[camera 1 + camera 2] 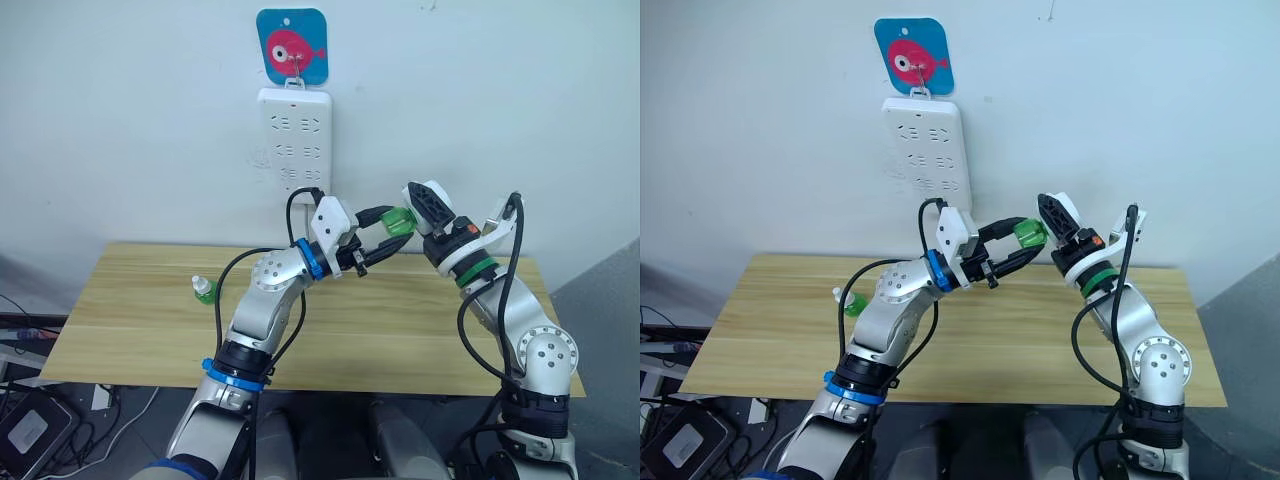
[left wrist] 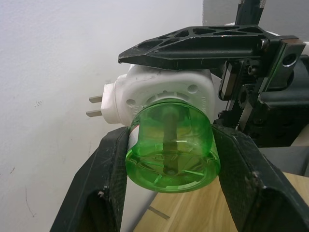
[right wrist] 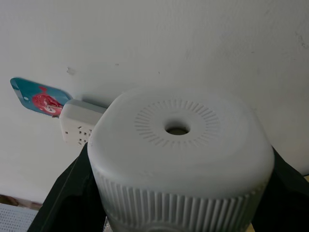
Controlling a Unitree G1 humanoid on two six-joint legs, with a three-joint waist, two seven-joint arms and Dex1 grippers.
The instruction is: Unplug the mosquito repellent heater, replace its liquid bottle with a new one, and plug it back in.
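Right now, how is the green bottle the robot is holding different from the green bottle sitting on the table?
The held liquid bottle is up in the air, screwed into the white heater; the new one stands alone on the wooden table.
The held bottle sits between the left end effector's fingers; nothing touches the table bottle.
The table bottle wears a white cap; the held one's top is inside the heater.
Both are small, green and see-through.

Green bottle held by the left gripper above the table

The liquid bottle [image 1: 1029,234] is gripped by the left gripper [image 1: 1028,245], with the right gripper [image 1: 1055,222] around the white heater. A capped green bottle [image 1: 847,299] is seen on the wooden table [image 1: 970,340], below the wall-mounted power strip [image 1: 925,145].
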